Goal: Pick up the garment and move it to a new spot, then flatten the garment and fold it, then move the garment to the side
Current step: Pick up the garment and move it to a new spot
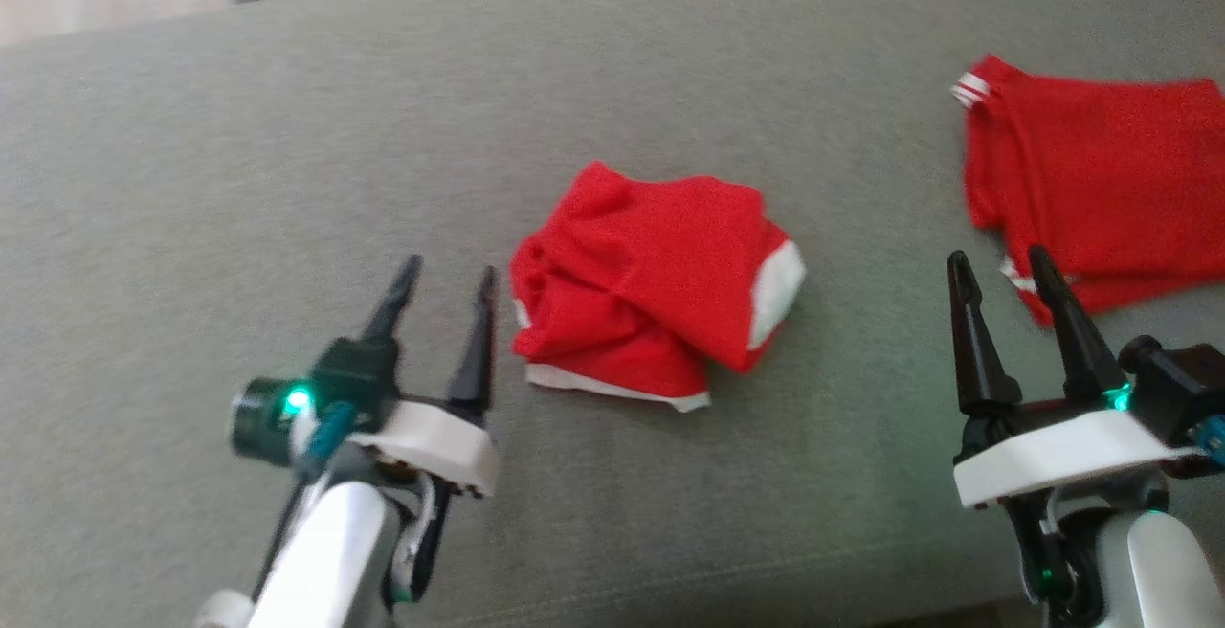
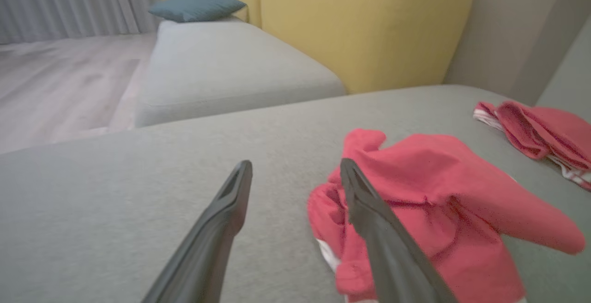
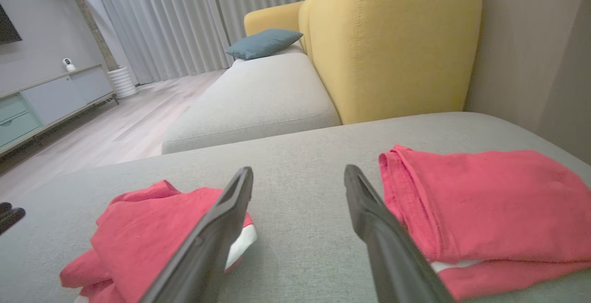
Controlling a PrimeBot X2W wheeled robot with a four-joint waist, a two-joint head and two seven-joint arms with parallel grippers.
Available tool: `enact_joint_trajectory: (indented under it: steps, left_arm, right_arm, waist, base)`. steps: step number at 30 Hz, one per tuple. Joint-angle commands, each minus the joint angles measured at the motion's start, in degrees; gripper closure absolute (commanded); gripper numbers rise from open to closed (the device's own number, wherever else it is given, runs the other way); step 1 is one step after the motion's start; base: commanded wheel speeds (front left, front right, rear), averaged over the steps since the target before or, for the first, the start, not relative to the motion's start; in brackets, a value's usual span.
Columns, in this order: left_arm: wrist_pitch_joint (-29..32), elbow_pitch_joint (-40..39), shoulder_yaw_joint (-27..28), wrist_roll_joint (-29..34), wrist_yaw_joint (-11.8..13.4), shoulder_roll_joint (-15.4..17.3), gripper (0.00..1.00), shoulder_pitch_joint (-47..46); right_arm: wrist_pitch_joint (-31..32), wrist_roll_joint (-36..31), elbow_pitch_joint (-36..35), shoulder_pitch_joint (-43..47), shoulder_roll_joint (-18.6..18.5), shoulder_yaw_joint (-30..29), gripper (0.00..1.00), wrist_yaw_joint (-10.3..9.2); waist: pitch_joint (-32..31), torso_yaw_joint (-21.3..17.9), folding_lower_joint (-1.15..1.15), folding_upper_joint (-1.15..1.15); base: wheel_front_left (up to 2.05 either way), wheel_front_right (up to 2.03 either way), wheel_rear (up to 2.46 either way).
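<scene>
A red garment (image 1: 651, 274) with white trim lies crumpled in a heap at the middle of the grey cushion (image 1: 287, 159); it is also the nearer red heap (image 2: 429, 210) in the left wrist view and the red heap (image 3: 138, 238) at lower left in the right wrist view. My left gripper (image 1: 447, 276) is open just left of it, with nothing between its fingers (image 2: 231, 210). My right gripper (image 1: 995, 264) is open well to the right of the heap, empty, its fingers (image 3: 221, 229) spread.
A second red garment (image 1: 1101, 188) lies folded flat at the cushion's right, beside my right gripper, and shows as the folded red cloth (image 3: 485, 201). Beyond are another grey seat (image 2: 221, 67), a yellow backrest (image 3: 392, 39), a teal pillow (image 3: 263, 42) and wooden floor (image 2: 60, 81).
</scene>
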Motion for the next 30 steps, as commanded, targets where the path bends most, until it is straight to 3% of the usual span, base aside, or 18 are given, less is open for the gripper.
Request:
enact_joint_trajectory:
  steps: [1, 6, 12, 30]
  left_arm:
    - [-0.8, -3.0, 3.3, -0.5, 1.1, 1.1, 0.00, -0.8]
    - [-1.3, -6.7, 7.6, -0.5, 3.6, 3.5, 0.00, 1.9]
    - [-1.4, -9.7, 10.6, -1.7, 3.1, 5.9, 0.00, 5.2]
    - [0.2, -15.5, 10.3, -1.4, 4.3, 8.2, 0.00, 13.2]
  right_arm:
    - [0.4, -0.5, -2.3, -0.4, -0.9, 0.9, 0.00, 0.20]
    - [1.4, -1.2, -3.0, 0.4, -1.6, 0.9, 0.00, 0.20]
    - [2.2, -2.0, -3.2, 1.5, -1.9, 1.0, 0.00, 0.20]
    - [3.6, -2.0, -3.1, 5.0, -1.5, 1.9, 0.00, 0.20]
  waist:
    - [-2.2, 3.3, 0.00, 0.00]
    - [-3.5, 6.4, 0.00, 0.00]
    - [-5.0, 7.7, 0.00, 0.00]
    - [-8.1, 6.0, 0.00, 0.00]
  base:
    - [0.00, 0.00, 0.00]
    - [0.00, 0.00, 0.00]
    - [0.00, 0.00, 0.00]
    - [0.00, 0.00, 0.00]
